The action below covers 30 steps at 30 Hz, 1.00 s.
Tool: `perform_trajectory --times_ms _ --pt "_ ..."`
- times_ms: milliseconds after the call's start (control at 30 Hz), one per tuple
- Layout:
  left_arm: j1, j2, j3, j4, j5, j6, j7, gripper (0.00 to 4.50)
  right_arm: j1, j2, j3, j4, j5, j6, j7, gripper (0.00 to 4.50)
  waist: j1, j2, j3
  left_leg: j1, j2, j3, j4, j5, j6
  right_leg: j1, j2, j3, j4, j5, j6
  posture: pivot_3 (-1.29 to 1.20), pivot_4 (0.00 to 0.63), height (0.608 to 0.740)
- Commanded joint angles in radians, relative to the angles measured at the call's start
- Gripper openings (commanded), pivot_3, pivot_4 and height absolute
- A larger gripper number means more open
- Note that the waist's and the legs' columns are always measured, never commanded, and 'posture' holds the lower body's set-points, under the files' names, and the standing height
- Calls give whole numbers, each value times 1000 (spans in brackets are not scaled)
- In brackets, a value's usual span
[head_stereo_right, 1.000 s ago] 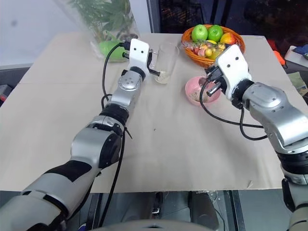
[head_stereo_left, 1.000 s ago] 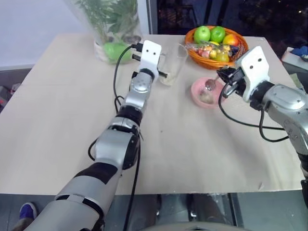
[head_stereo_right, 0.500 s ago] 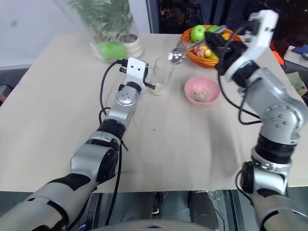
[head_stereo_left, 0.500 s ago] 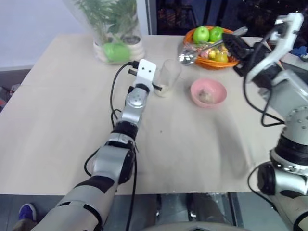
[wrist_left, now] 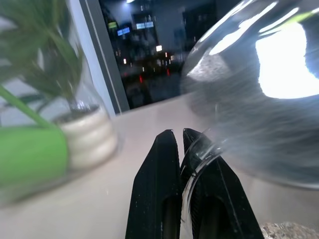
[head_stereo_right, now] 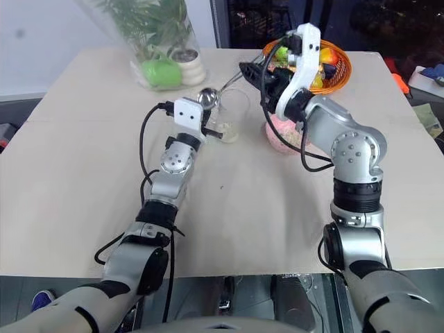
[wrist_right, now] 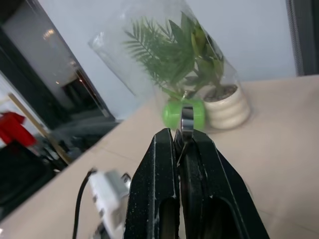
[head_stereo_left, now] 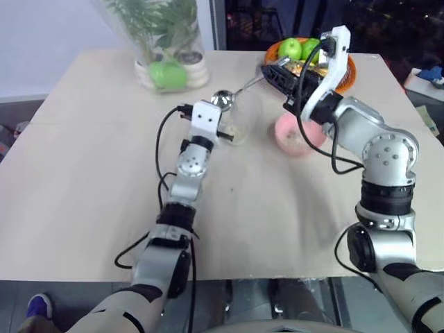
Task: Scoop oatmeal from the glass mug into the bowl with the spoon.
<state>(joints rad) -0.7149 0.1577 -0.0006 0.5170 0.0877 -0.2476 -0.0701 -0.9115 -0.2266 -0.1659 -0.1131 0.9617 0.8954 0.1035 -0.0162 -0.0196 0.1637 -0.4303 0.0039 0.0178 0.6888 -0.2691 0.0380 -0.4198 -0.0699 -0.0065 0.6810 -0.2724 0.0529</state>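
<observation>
1. Hovering just above the rim of the small clear glass mug [head_stereo_left: 239,118], the oval bowl of the slim shiny silver metal spoon [head_stereo_left: 223,98] is sitting at the end of a long handle that is running back to the right tool [head_stereo_left: 281,73], whose two black fingers are pinched together on that handle.
2. Holding the glass mug from its left side, the left tool [head_stereo_left: 223,132] is standing with its fingers closed on the mug's handle; the left wrist view is showing curved glass squeezed between them.
3. Lying at the very bottom of the mug, the pale beige oatmeal [head_stereo_right: 229,134] is looking like a thin layer, so the spoon is probably going to have to reach deep for the next scoop.
4. Sitting near the mug on the pale bench [head_stereo_left: 90,166], the small round pink bowl [head_stereo_left: 297,133] is partly hidden behind the right arm, with some flakes in it.
5. Standing behind the bowl is an orange wicker basket of fruit [head_stereo_left: 305,55], and a clear plastic bag of potted green plants [head_stereo_left: 166,41] is standing at the far left of the bench.
6. Judging the risks: the spoon is entering at a shallow slant, so it could knock the rim and tip the mug or twist it in the left tool's narrow grip.
7. Carrying flakes over, a tilted spoon could be spilling them on the bench between mug and bowl.
</observation>
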Motion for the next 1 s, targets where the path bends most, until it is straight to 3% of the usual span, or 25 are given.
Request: perform_trajectory --times_ms 33,267,433,667,867,1000 --pt "16 23 39 -85 -20 6 17 62 -32 -18 -92 -17 68 20 -30 0 1 0 0 0 0 0 0 0 0 0 0 0 0 0 0 0 150 740" --pt "39 33 68 -92 -33 17 28 62 -20 -49 -124 -43 121 85 -72 0 0 0 0 0 0 0 0 0 0 0 0 0 0 0 0 0 150 740" --pt "45 24 67 -110 -38 13 28 62 24 -110 52 -75 -57 64 -8 0 -2 1 0 0 0 1 0 0 0 0 0 0 0 0 0 0 150 740" --pt "88 3 62 -164 -44 29 31 62 -13 -61 258 -9 -265 -20 79 0 -6 1 -1 1 0 1 0 0 0 0 0 1 0 0 0 0 150 740" --pt "129 -2 67 -206 -55 39 33 62 -32 9 351 66 -390 -67 138 0 -6 1 -1 1 0 0 0 0 0 0 0 0 0 0 0 0 150 740" --pt "173 -12 98 -250 -103 73 26 62 -28 -10 396 64 -422 -88 276 0 -5 1 -1 0 0 0 0 0 0 0 0 0 -1 0 0 0 150 740"
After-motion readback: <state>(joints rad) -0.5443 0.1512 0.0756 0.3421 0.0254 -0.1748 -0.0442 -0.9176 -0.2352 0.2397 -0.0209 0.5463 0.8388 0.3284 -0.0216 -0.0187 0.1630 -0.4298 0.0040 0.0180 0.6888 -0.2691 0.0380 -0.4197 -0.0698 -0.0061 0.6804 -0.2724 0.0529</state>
